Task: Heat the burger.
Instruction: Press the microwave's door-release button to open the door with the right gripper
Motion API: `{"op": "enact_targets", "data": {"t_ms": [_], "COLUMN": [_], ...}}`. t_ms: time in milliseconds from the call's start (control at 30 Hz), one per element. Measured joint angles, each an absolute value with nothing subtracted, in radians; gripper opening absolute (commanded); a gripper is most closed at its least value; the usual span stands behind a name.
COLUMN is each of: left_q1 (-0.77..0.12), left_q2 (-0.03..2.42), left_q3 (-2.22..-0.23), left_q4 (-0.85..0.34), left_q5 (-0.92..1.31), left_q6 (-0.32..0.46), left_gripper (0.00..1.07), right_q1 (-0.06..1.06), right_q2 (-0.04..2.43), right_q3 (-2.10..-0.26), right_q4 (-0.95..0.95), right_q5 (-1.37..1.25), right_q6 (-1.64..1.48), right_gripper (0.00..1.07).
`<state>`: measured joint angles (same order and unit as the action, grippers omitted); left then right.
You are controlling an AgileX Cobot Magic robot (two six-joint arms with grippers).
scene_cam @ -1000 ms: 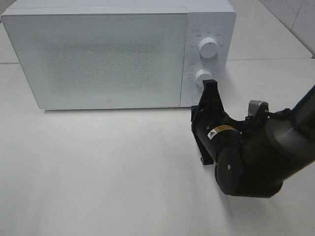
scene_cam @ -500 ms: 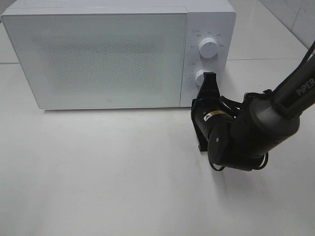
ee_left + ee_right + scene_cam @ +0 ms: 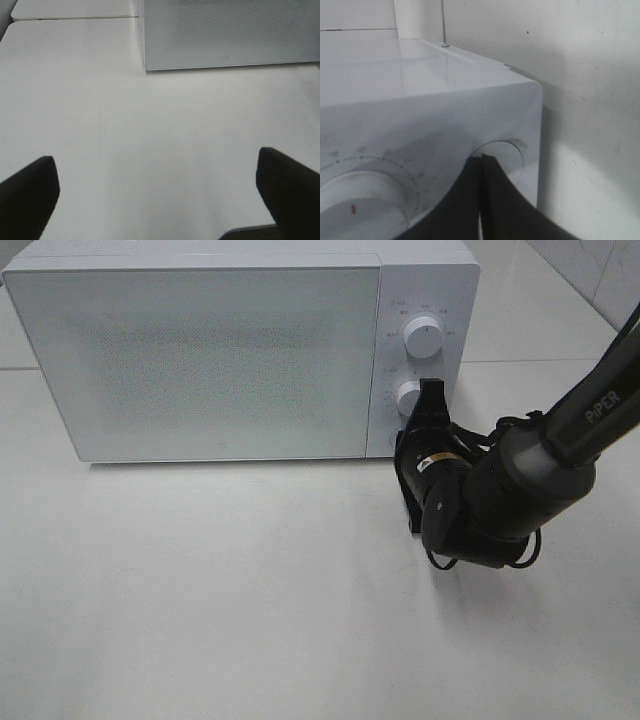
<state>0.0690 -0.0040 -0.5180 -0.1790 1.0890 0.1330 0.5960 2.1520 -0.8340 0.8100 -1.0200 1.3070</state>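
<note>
The right fingers (image 3: 507, 212), pinched together on nothing, point at the round button (image 3: 505, 152) under the microwave's (image 3: 240, 350) lower knob (image 3: 408, 397); a clean press looks to need a straight, centred push clear of the knob. The right arm (image 3: 520, 480) slants in low over the desk (image 3: 200, 590), while the left fingers (image 3: 30, 190) hang spread apart (the burger shows nowhere, the frosted door (image 3: 190, 370) shut).
</note>
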Motion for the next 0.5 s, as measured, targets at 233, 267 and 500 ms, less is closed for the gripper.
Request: {"op": "enact_targets", "data": {"t_ms": [233,267,500], "left_q1": [0.069,0.069,0.069], "left_q2": [-0.004,-0.004,-0.004], "left_q3": [-0.518,-0.518,-0.518], "left_q4": [-0.179,-0.179,-0.179], "left_q5": [1.089,1.089,1.089], "left_q6": [0.133,0.133,0.133], "left_gripper": [1.01,1.01,1.01], "right_q1": [0.589,0.584,0.581], "right_q2": [2.155,2.160,2.170], "right_q3": [-0.851,-0.855,-0.861], "right_q4": [0.812,0.809,0.810], "right_q5": [-0.997,-0.997,-0.992], "right_q6": [1.283,1.283,1.283], "right_gripper": [0.00,0.00,0.00]}}
